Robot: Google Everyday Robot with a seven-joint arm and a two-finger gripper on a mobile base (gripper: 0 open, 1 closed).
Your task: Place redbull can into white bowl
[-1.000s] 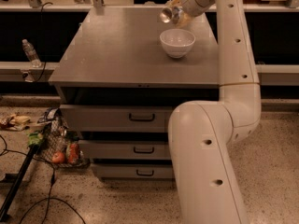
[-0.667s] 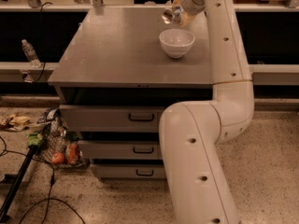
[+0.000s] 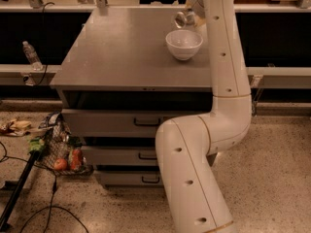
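The white bowl (image 3: 184, 44) stands upright on the grey table (image 3: 121, 57), near its right back part. The redbull can (image 3: 183, 18), silver with a shiny round end facing me, hangs tilted in the air just above and behind the bowl's far rim. My gripper (image 3: 191, 14) is at the far end of the white arm, over the back of the table, and is shut on the can. Most of the gripper is hidden behind the arm's upper link (image 3: 221, 42).
A clear plastic water bottle (image 3: 31, 55) stands on the ledge at the left. A wire basket with fruit (image 3: 60, 152), cables and a black pole (image 3: 17, 193) lie on the floor at the left. Drawers (image 3: 141, 123) sit under the tabletop.
The can and gripper have moved slightly right, closer to the bowl's far rim. The arm's lower links have swung left. The bowl has not moved.
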